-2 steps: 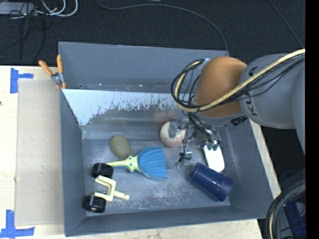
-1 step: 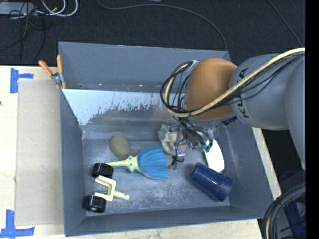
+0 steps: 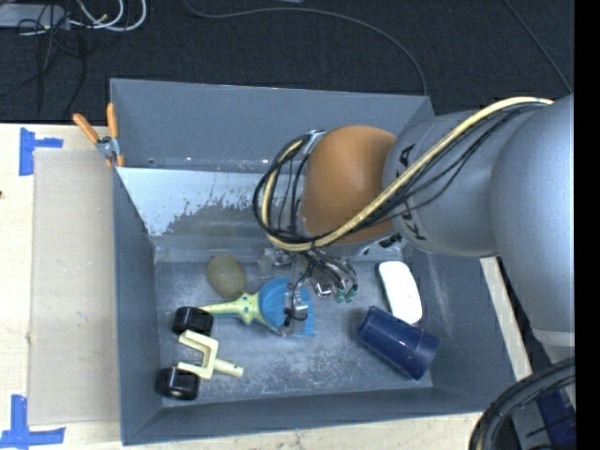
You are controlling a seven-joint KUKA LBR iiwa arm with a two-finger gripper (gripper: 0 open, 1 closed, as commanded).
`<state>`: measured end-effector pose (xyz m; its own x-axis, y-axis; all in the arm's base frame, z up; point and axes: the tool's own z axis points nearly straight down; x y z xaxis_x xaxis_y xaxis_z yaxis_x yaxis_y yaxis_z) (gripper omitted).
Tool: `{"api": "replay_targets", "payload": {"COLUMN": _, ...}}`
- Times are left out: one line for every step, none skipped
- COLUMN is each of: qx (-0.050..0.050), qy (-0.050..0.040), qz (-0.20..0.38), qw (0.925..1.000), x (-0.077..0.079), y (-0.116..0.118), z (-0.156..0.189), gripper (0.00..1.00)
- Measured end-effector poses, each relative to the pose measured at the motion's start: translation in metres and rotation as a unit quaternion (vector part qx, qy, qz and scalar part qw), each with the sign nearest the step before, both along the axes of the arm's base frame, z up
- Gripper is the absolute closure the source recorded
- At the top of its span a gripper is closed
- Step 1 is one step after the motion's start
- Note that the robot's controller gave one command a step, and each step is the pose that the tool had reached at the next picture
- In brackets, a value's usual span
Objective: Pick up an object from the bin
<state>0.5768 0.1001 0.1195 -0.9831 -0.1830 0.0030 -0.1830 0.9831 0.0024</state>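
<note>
The jaws stood over the right edge of a blue round toy [image 3: 272, 303] near the middle of the bin [image 3: 139, 307] floor; how wide they stood could not be told. Its pale green handle [image 3: 225, 308] ran leftward. An olive ball [image 3: 225, 275] lay just beside it at upper left. A white oval piece [image 3: 400, 292] and a navy cup [image 3: 397, 342] lay apart on the right.

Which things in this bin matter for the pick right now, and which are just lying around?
In play: gripper; blue round toy with pale green handle, right beneath it.
Lying about: olive ball; white oblong piece; dark blue cup on its side; pale yellow axle with black wheels.
</note>
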Motion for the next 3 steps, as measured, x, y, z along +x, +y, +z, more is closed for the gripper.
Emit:
{"api": "replay_targets", "payload": {"qx": -0.001, "qy": 0.0039, "qz": -0.082, "qw": 0.9966, "x": -0.003, "y": -0.022, "z": -0.052, "gripper": 0.00}}
{"api": "replay_targets", "payload": {"qx": 0.000, "qy": 0.0007, "qz": -0.049, "qw": 0.9988, "x": -0.013, "y": -0.010, "z": -0.047, "gripper": 1.00}}
{"api": "replay_targets", "payload": {"qx": 0.000, "qy": 0.0007, "qz": -0.049, "qw": 0.9988, "x": -0.013, "y": -0.010, "z": -0.047, "gripper": 1.00}}
